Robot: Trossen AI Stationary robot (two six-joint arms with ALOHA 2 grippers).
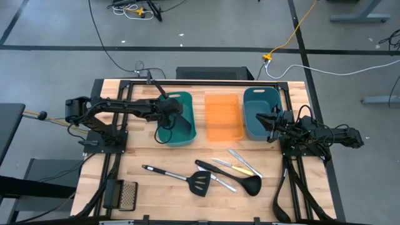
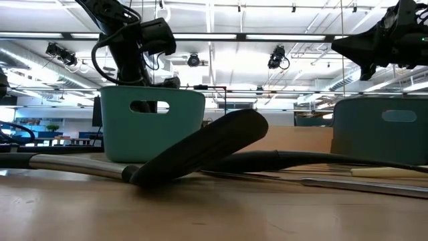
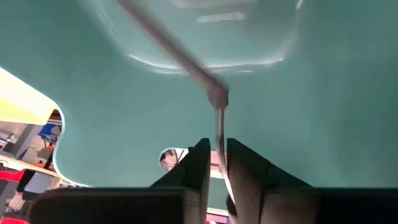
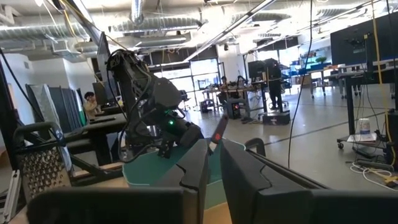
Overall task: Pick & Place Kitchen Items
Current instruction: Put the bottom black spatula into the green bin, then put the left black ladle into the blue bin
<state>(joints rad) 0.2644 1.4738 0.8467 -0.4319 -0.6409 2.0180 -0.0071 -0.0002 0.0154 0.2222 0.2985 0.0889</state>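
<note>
Over the left teal bin, a utensil being let down inside

Left gripper (image 3: 214, 174) hangs in the left teal bin (image 1: 187, 128), its fingers (image 3: 196, 171) narrowly parted around a thin metal utensil (image 3: 217, 127) whose shaft angles up out of the bin; whether it is gripped or just released I cannot tell. Reaching low into the bin probably lets the piece settle rather than drop. Right gripper (image 4: 212, 177) waits over the right teal bin (image 1: 256, 97), fingers a narrow gap apart, holding nothing. On the table (image 1: 162, 200) lie a black spatula (image 1: 199, 182), a ladle (image 1: 247, 184) and table knives (image 1: 240, 161), beside the empty orange bin (image 1: 224, 115)
</note>
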